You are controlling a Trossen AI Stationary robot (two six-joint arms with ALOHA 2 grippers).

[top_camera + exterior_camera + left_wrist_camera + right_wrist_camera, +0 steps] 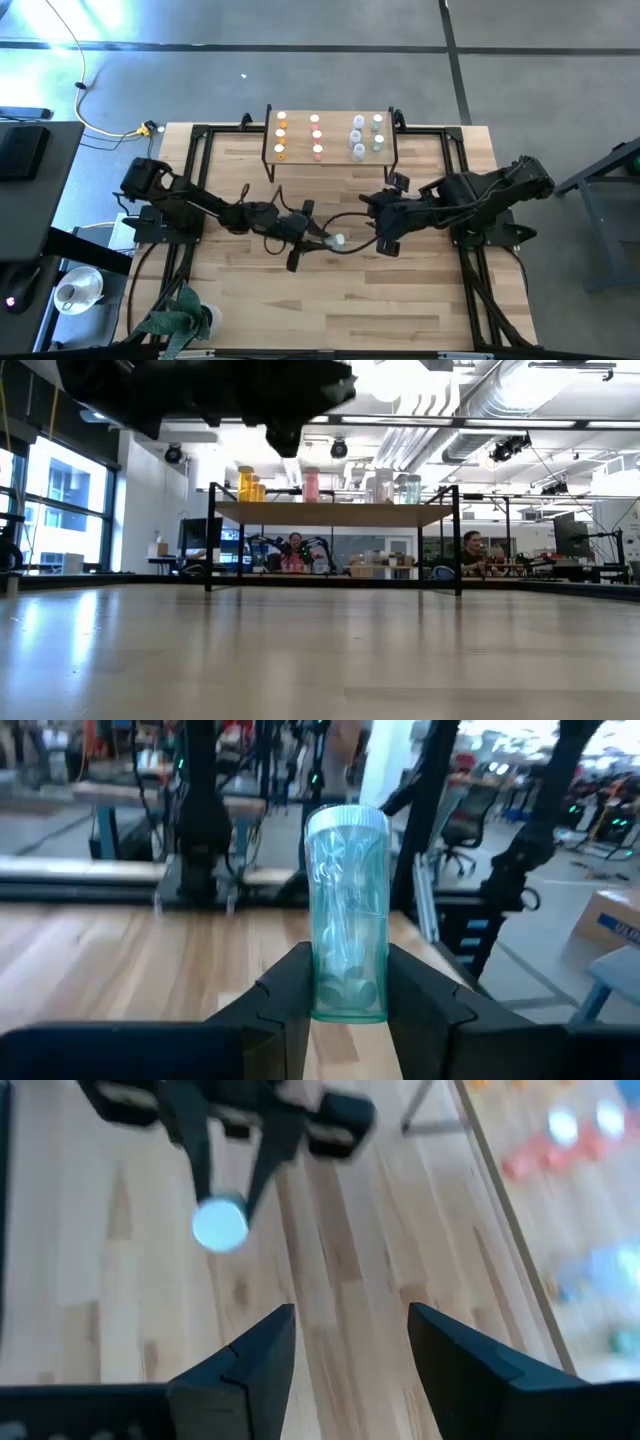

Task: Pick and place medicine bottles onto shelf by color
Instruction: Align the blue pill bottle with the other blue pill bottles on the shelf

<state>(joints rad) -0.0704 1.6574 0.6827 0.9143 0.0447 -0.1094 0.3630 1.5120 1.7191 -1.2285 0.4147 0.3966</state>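
The shelf [330, 152] stands at the table's far middle on thin black legs. Bottles stand on it in columns: orange [280, 136], pink-red [316, 136], pale blue-white [357, 138] and teal [378, 132]. In the low view the bottles [310, 484] stand along its top. My left gripper [322, 238] is at the table's middle, shut on a teal bottle [346, 910] with a white cap [340, 240]. My right gripper [385, 243] is open and empty just right of that bottle, facing it. My left gripper pinches the teal bottle's bottom end [348, 995] between its two fingers [285, 995]. The fingers come level from the table's left, and the bottle stands across them. Its cap [346, 818] points mostly up. The bottle is lifted clear of the table.
A black frame [195, 180] runs around the tabletop, and cables [350, 235] hang between the arms. A plant [180, 318] sits at the near left corner. People sit in the room beyond the shelf [295, 550]. Bare wood [340, 300] lies toward the near edge.
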